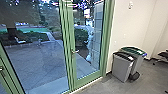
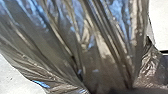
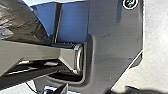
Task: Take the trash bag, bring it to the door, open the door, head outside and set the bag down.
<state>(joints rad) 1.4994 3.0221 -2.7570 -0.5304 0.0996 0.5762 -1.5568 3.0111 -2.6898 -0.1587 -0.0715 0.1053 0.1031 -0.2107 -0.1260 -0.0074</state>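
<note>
Head view looks from indoors onto tall green-framed glass doors [image 1: 71, 37], with a silver lever handle [image 1: 75, 51] on the upright near the middle. A second metal handle [image 1: 2, 68] shows at the far left edge. Through the glass lie a grey paved yard [image 1: 42, 62] and dark green shrubs [image 1: 81, 37].

To the right of the doors, a grey bin with a dark lid [image 1: 120, 68] stands on the grey floor [image 1: 147, 77], just in front of a grey bin with a green lid [image 1: 137, 63]. Both are near a plain off-white wall [image 1: 132, 25]. Farther right is a piece of dark furniture [image 1: 163, 58], too little of it visible to name.

The shiny, dark translucent plastic trash bag [image 2: 100, 50] is indoors with the robot, spread large and close before the left wrist camera. Its long creases draw together toward one end, and pale floor shows beyond its sides. Right wrist view catches part of the same crinkled plastic beside the robot's own bar and plate.

Whether the left gripper is open or closed, I cannot tell; the same goes for the right gripper.
</note>
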